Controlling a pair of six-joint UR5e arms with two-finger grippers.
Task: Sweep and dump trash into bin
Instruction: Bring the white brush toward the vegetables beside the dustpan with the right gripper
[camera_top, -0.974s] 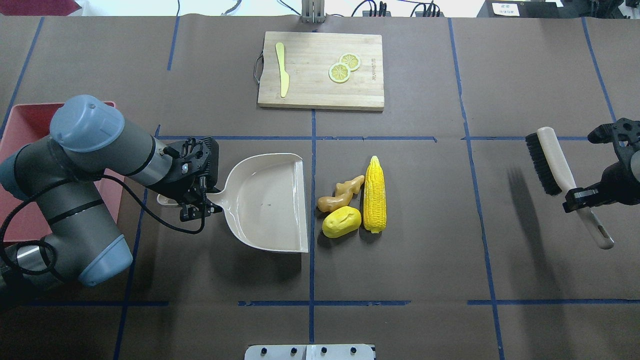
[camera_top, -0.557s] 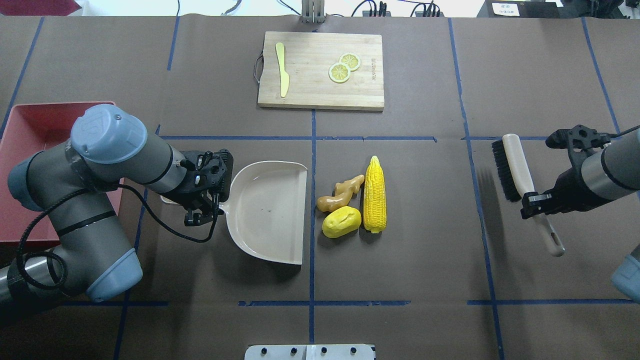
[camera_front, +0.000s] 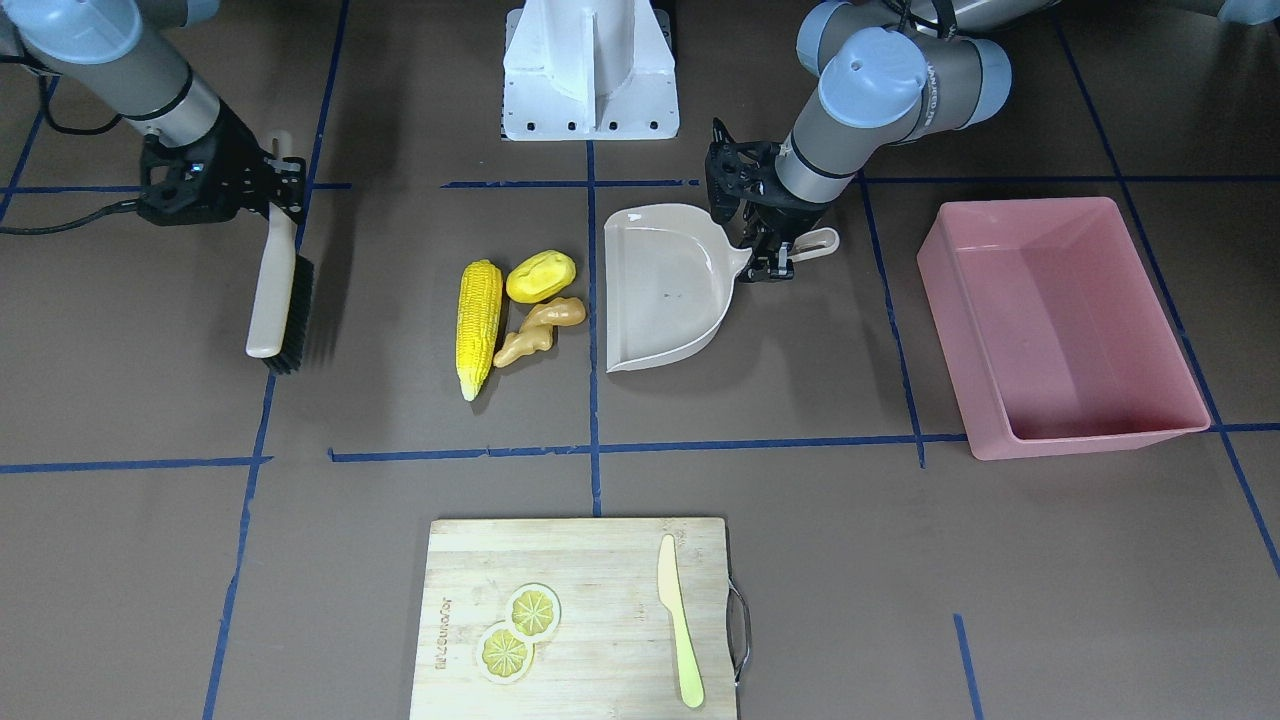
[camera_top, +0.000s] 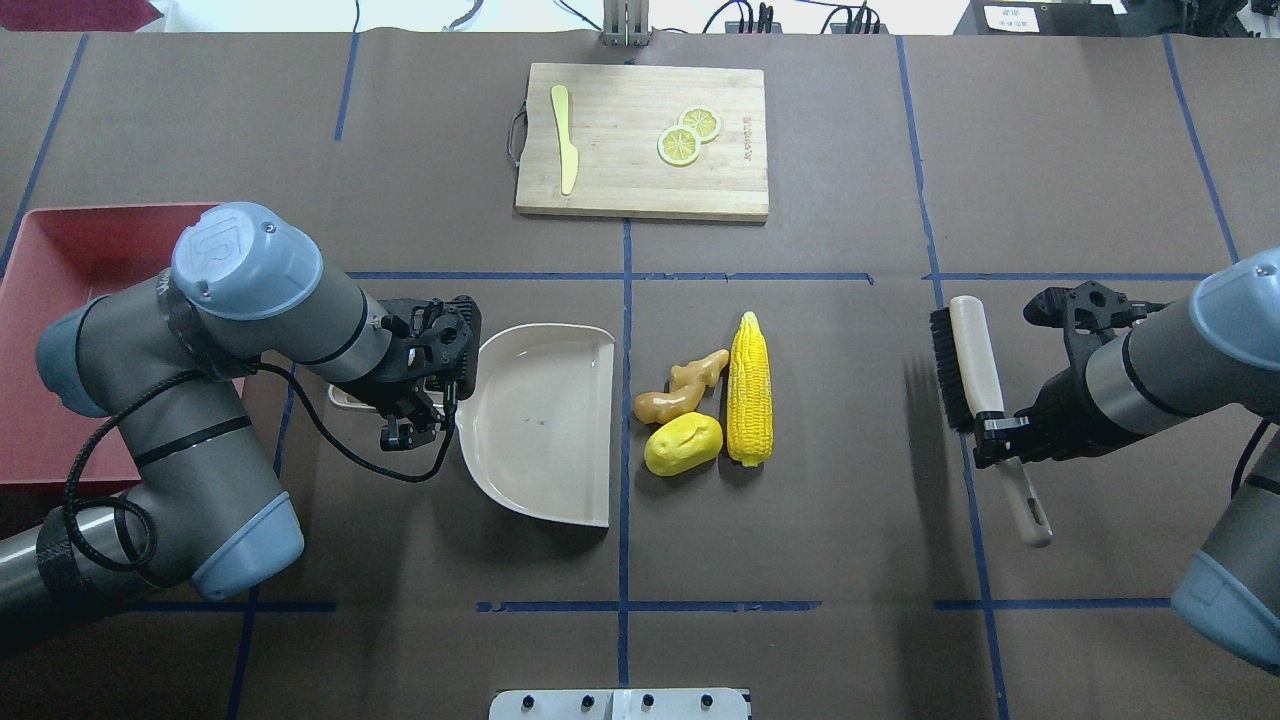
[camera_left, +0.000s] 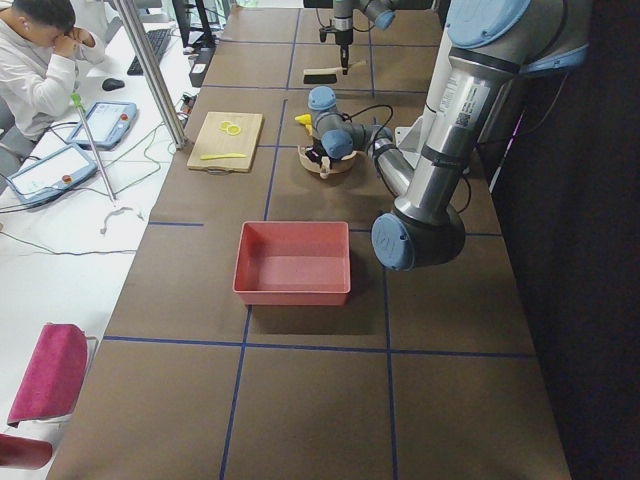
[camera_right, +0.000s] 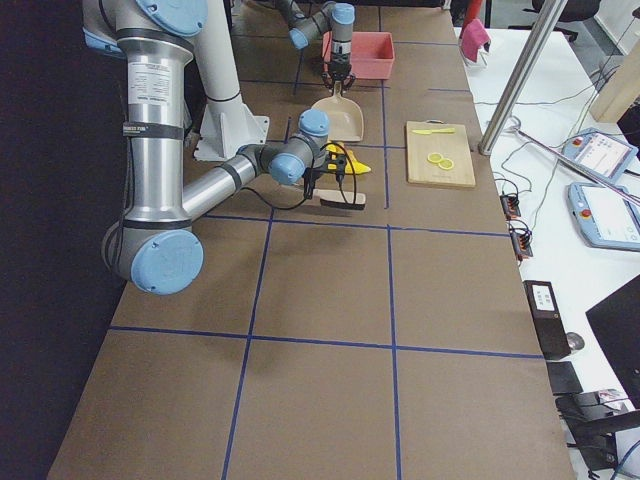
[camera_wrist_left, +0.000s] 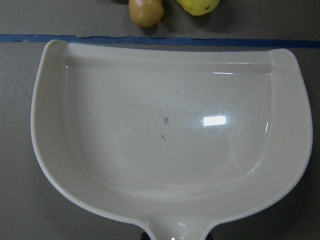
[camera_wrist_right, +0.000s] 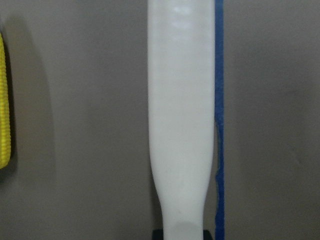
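Jaws of the left gripper (camera_top: 422, 398) clamped on the stub handle of the dustpan (camera_top: 540, 420). Pan: beige, smooth glossy plastic, D-shaped, curved raised back wall, straight open lip on its right side. Wrist view shows a few dark specks on its floor. Lip sits just left of a blue tape line, facing the trash.

Jaws of the right gripper (camera_top: 1000, 435) closed round the handle of the hand brush (camera_top: 972, 355). Brush: long cream back narrowing to a rounded handle, black bristles along its left edge. It appears to be clear of the surface (camera_top: 800, 540), with a blurred shadow lying a little to its left. Well apart from the trash.

Trash at mid-surface, between pan and brush, three pieces close-packed:
- corn cob (camera_top: 750, 390): long, bright yellow, kernel-ribbed, pointed tip at the far end; rightmost piece.
- potato (camera_top: 683, 444): yellow, lumpy oval, near-left of the cob.
- ginger root (camera_top: 685, 388): tan, knobby, glossy, forked; just beyond the potato, its blunt end just beside the pan's lip.
Cannot tell whether the pieces touch.

Bin (camera_front: 1090, 443): pink plastic tub, rectangular, sloping walls, rolled rim, on the far left, beyond the left arm.

Far centre: bamboo cutting board (camera_top: 640, 190) carrying a pale yellow knife (camera_top: 565, 150) and two lemon slices (camera_top: 688, 138), overlapping. Surface is brown paper gridded with blue tape.
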